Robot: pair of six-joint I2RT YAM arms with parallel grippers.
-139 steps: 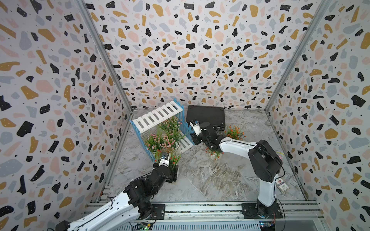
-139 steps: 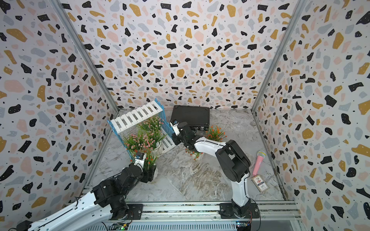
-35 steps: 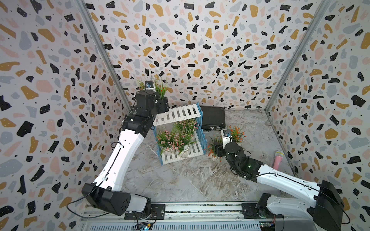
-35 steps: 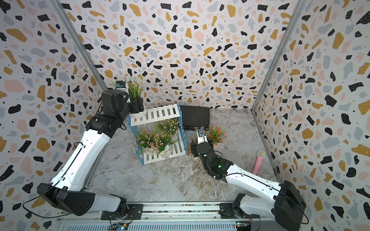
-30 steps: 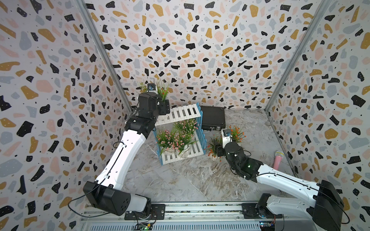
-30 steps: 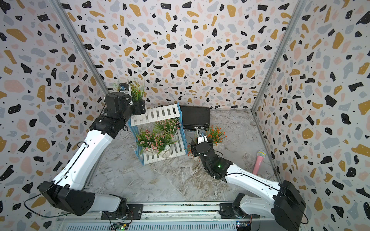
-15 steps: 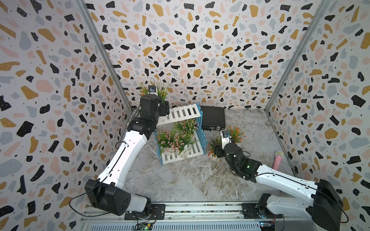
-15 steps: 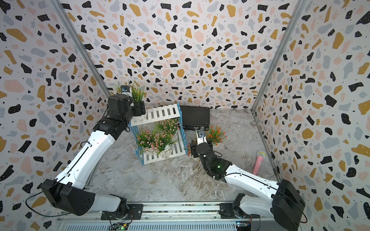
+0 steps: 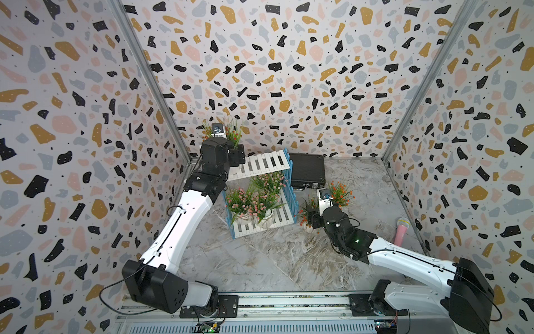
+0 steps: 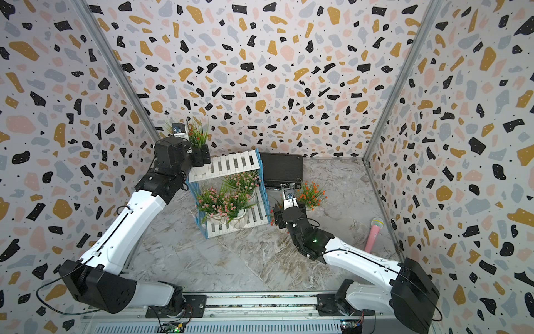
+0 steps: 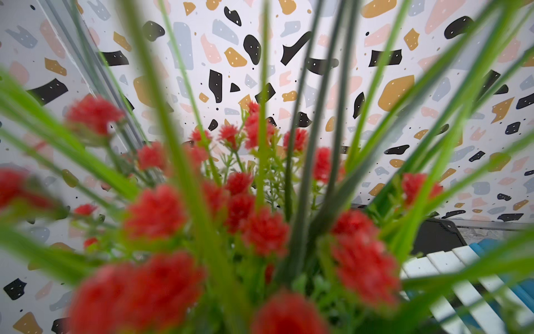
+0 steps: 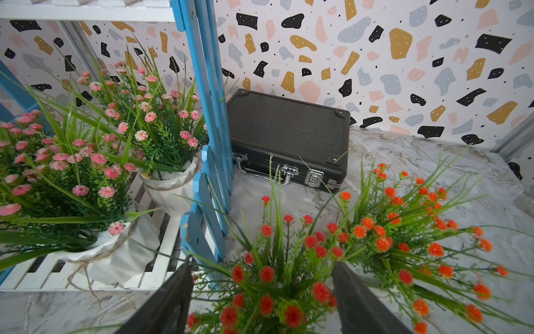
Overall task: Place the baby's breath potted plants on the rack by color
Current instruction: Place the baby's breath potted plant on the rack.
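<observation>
The rack (image 9: pixel 260 164) stands at the back, with white slats and blue fence sides. Pink baby's breath potted plants (image 9: pixel 248 202) fill its lower shelf (image 12: pixel 161 260). My left gripper (image 10: pixel 202 157) is at the left end of the top shelf, around an orange-red plant (image 10: pixel 198 136) whose white pot (image 10: pixel 199 170) rests on the slats. Blossoms (image 11: pixel 260 228) hide the jaws in the left wrist view. My right gripper (image 12: pixel 261 263) is open above the floor right of the rack, fingers (image 12: pixel 173 292) either side of a second orange-red plant (image 12: pixel 271 277). Another orange-red plant (image 12: pixel 404 231) stands beside it.
A black briefcase (image 9: pixel 306 170) lies behind the floor plants, against the back wall and the rack's right side. A pink microphone (image 9: pixel 401 231) lies by the right wall. Patterned walls close in on three sides.
My left arm has gone up and forward, bringing the orange-red plant onto the left end of the top shelf. The right arm has moved to the right.
</observation>
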